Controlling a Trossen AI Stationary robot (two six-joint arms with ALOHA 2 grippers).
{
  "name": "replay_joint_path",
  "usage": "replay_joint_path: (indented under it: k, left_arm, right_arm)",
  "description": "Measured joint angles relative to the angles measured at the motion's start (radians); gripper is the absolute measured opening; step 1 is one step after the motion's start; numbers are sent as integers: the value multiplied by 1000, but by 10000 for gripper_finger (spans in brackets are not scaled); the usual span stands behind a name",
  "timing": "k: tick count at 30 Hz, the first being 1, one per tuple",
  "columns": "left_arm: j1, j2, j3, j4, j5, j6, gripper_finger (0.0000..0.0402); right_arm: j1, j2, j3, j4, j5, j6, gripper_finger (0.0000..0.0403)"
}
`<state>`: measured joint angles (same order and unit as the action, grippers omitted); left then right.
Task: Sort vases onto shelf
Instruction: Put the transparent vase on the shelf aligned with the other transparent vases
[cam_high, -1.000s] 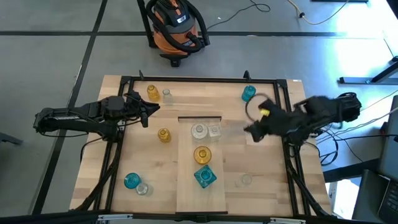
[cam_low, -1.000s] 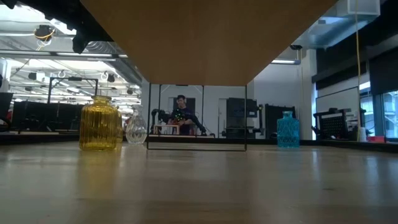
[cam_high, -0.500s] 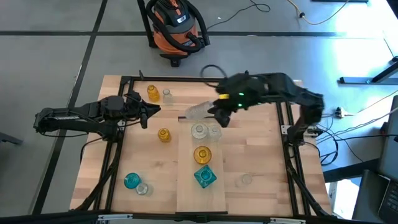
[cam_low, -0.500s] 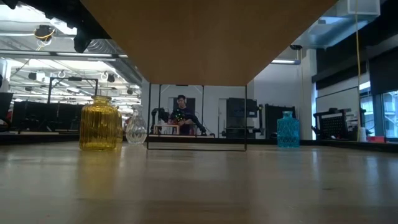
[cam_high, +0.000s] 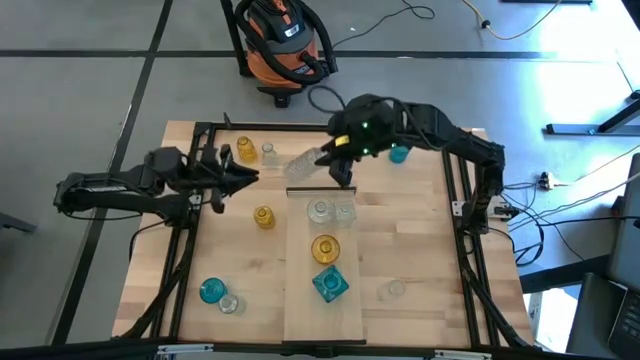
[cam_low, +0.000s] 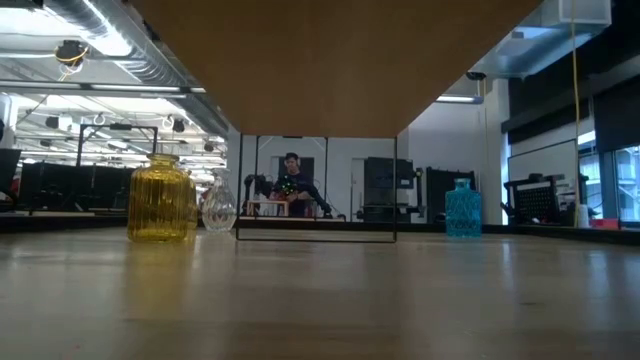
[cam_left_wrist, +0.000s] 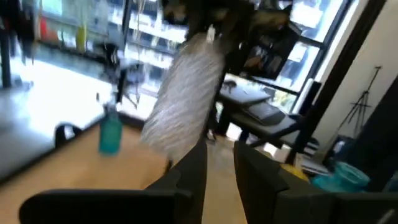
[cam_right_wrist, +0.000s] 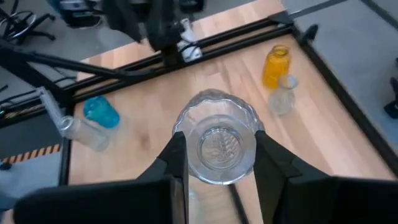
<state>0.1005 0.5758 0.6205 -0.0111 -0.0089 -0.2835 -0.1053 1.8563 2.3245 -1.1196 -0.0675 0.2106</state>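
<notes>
We see our right hand (cam_high: 322, 160) pinching a clear ribbed vase (cam_right_wrist: 218, 145) between its fingers (cam_right_wrist: 176, 163), above the counter (cam_high: 420, 250) near the far end of the shelf (cam_high: 300, 300). Our left hand (cam_high: 240, 176), fingers nearly pressed together, holds nothing.

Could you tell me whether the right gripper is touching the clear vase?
Touching: in the right wrist view, the right gripper clamps the clear vase between both fingers.

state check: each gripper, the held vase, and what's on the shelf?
right gripper: shut on clear vase, above the shelf's far end
clear vase: gripped, off the table, tilted
left gripper: empty, hovering at table's left
shelf: holds four vases
amber vase: upright on shelf
teal vase: upright on shelf
</notes>
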Motion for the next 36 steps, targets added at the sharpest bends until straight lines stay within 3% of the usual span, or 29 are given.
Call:
replay_joint_path:
  k: [5,12,18,23,30,36]
  left_arm:
    - [0,112,193,-209,-31,196,119]
    - [14,355,410,-302,-154,388,242]
    - [73,556,589,-398,-21,350,304]
    - [87,695,683,-468,103,366,314]
    - [87,763,722,-454,80,365,302]
    - [87,762,722,-461,52,340,248]
  right_arm:
    - [-29,-1,0,1,-42,-6,89]
    - [-33,-1,0,11,-60,-29,89]
    - [-33,-1,0,11,-62,-31,89]
    - [-33,6,0,9,-67,-37,89]
    - [-33,7,0,21,-73,-54,89]
    - [-33,7,0,18,-76,-55,89]
